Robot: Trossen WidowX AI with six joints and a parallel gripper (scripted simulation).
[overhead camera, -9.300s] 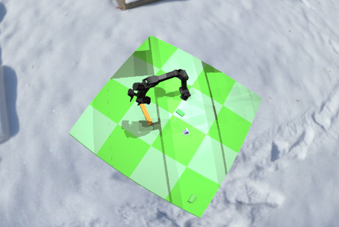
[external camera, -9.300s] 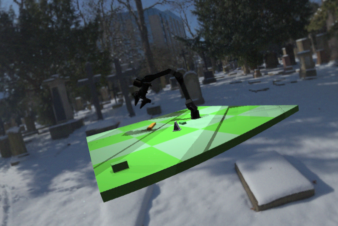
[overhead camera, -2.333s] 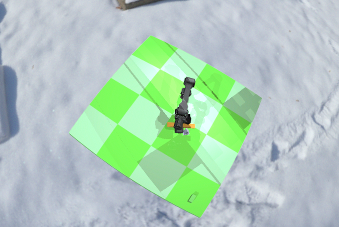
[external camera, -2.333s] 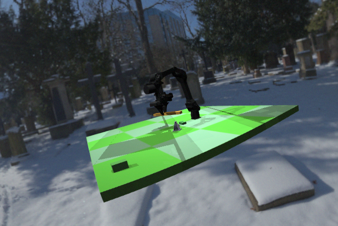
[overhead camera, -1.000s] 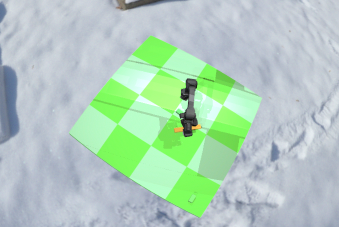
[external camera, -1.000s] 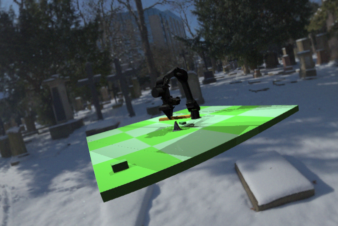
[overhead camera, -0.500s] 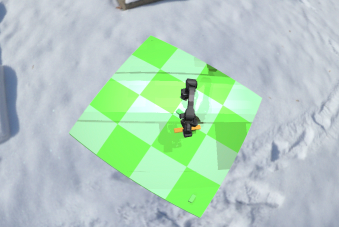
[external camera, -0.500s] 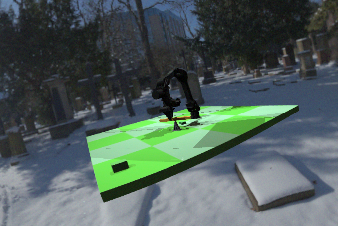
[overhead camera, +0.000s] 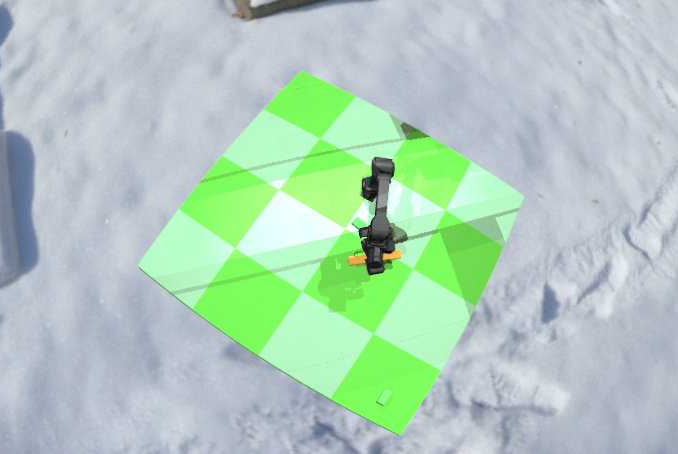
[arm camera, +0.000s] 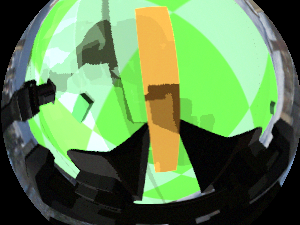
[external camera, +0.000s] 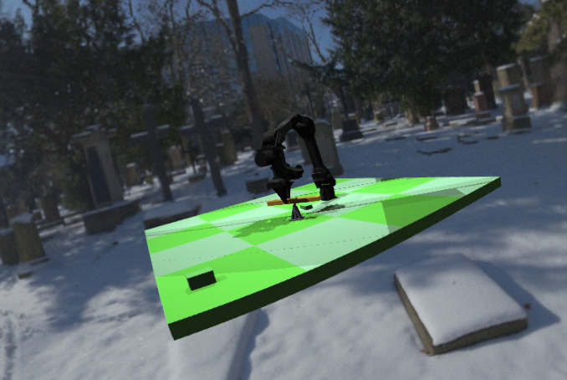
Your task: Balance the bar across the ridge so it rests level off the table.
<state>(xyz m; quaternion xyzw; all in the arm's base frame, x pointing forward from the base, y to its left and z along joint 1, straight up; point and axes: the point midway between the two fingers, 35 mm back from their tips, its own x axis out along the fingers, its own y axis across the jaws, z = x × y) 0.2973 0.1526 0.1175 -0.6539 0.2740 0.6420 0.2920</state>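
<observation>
An orange bar (overhead camera: 357,260) (external camera: 275,202) (arm camera: 156,49) is held off the table, close to level. My gripper (external camera: 287,201) (arm camera: 163,124) is shut on it, with one dark finger on each side of the bar in the wrist view. A small dark ridge (external camera: 295,213) stands on the checkered table (overhead camera: 275,326) (external camera: 275,255). In the exterior view its peak appears just below the bar's middle, near the fingertips; whether they touch cannot be told. The ridge is hidden under the arm in the top view and does not show in the wrist view.
A small green block (overhead camera: 358,223) (external camera: 306,207) (arm camera: 83,107) lies near the bar, on the side toward the arm's base. Another block (overhead camera: 384,397) (external camera: 201,279) lies near the table's far corner, away from the base. Shadows and thin dark lines cross the table.
</observation>
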